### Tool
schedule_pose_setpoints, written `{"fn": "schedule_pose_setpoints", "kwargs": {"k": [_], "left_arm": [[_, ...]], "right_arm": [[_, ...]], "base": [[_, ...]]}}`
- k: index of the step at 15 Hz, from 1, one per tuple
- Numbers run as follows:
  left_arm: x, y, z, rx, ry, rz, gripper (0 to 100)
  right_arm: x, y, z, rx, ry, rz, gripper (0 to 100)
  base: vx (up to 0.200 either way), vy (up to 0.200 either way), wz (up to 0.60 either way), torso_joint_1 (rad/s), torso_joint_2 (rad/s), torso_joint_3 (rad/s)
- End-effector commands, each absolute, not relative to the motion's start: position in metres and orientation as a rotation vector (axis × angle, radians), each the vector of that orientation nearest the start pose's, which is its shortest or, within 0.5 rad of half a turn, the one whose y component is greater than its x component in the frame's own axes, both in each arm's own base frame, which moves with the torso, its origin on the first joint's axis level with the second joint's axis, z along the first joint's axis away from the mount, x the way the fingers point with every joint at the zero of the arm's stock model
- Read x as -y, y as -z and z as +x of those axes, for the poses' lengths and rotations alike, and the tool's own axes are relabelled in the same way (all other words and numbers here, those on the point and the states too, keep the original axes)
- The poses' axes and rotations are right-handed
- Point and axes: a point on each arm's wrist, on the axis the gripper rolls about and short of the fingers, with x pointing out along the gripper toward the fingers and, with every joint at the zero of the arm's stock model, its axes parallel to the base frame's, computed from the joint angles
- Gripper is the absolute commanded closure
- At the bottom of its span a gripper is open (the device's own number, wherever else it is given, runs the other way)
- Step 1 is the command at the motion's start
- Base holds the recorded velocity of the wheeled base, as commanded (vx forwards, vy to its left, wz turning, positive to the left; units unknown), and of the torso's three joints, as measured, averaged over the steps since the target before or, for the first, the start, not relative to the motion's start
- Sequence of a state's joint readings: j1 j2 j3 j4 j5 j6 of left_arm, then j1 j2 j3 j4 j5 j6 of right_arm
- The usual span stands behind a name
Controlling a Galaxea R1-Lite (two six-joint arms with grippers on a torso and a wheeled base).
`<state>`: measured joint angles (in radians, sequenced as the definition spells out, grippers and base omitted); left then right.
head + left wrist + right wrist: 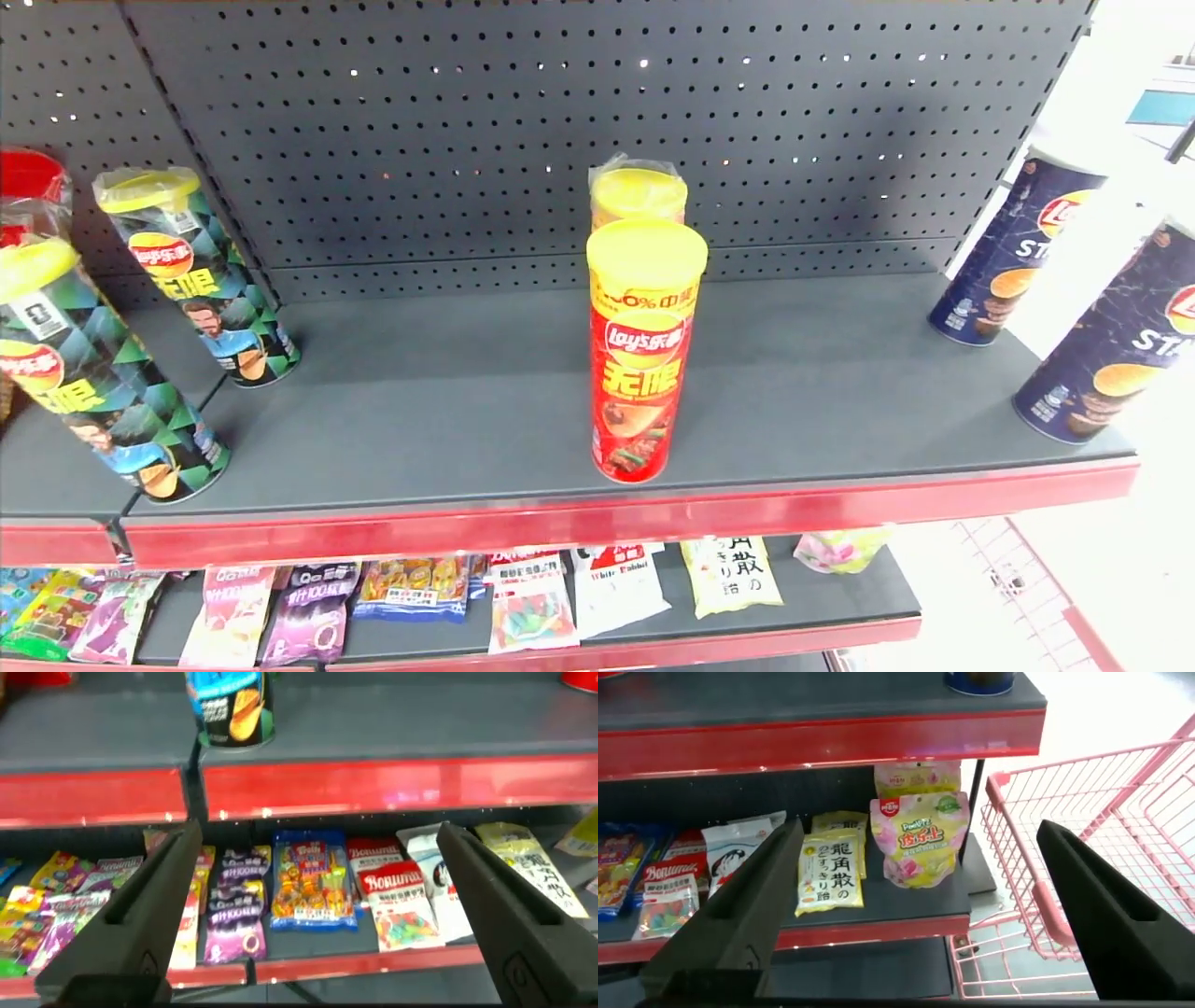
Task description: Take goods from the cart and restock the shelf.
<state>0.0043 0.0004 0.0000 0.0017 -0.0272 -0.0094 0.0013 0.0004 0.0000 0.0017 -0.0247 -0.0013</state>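
Pegboard-backed upper shelf (448, 392), red front edge, is carrying 6 tall cans. 2 green cans (201, 275) are standing toward its left end. 1 red can (642, 364) is standing near the front edge at the middle, with a 2nd directly behind it. 2 navy cans (1013, 252) are standing at the right end, the nearer one close to the front right corner. Lower shelf (840, 597) is holding flat snack bags (537, 597). Pink wire cart (1016, 833) is standing just beside the shelf's right end; what it is carrying cannot be told.

Risk: these tall, narrow cans are probably tipping at a light knock. An arm rising past the red front edge could be sweeping the corner navy can or the red can off. The cart's mesh could be snagging a finger on the reach in.

Pose: left gripper (315, 845) is hanging before the lower shelf, fingers spread wide, holding nothing. Right gripper (920, 835) is hanging before that shelf's right end, beside the cart, fingers spread wide, likewise empty.
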Motion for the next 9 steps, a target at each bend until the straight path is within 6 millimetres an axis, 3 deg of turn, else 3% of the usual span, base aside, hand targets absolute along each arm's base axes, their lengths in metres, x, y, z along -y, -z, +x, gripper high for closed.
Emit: {"fn": "schedule_pose_setpoints", "kwargs": {"k": [1,4,9], "left_arm": [[0.0007,-0.0753,-0.0228,-0.002,0.023,-0.011,0],[0.0007,-0.0753,-0.0228,-0.002,0.021,-0.011,0],[0.0007,-0.0753,-0.0228,-0.002,0.021,-0.009,0]], "right_arm": [[0.0006,-0.0753,-0.0228,-0.002,0.023,-0.002,0],[0.0006,-0.0753,-0.0228,-0.002,0.023,-0.002,0],[0.0006,-0.0753,-0.0228,-0.002,0.023,-0.002,0]], "base": [[0.0,0.0,0.0,0.0,0.0,0.0],[0.0,0.0,0.0,0.0,0.0,0.0],[0.0,-0.2,0.0,0.008,0.0,0.002]]}}
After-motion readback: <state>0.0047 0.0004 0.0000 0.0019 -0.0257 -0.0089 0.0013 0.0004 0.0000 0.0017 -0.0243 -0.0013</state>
